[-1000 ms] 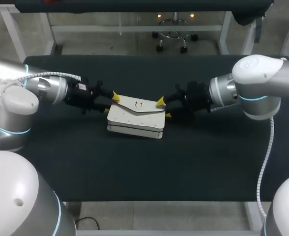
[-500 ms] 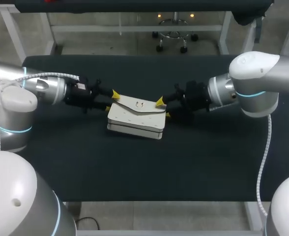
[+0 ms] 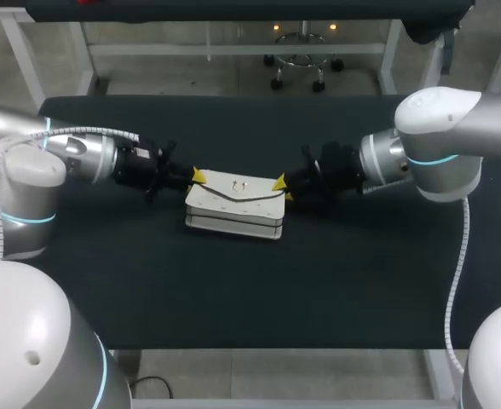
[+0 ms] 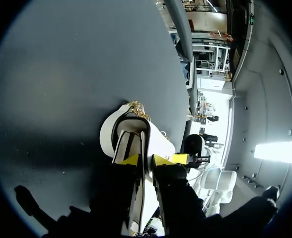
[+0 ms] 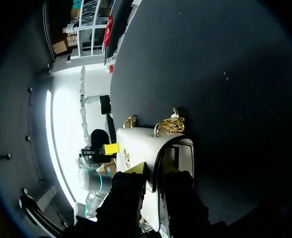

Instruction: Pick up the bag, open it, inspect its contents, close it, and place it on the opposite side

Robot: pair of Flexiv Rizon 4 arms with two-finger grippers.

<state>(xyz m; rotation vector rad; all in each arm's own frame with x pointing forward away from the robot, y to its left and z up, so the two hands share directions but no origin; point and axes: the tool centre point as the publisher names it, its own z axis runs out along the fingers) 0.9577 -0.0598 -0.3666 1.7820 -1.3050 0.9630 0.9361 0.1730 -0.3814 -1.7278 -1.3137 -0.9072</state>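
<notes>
You are well under way: the white bag (image 3: pixel 236 204) is lying mid-tabletop (image 3: pixel 233 290), flap shut, left jaws pinching its nine o'clock end, right jaws its three o'clock end. Moving is still waiting.

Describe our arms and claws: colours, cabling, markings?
The left arm and right arm are glossy silver-white, with rounded joint housings and thin cyan rings at the joints. A white coiled cable runs outside each. The left claw and right claw are black with bright yellow fingertips.
</notes>
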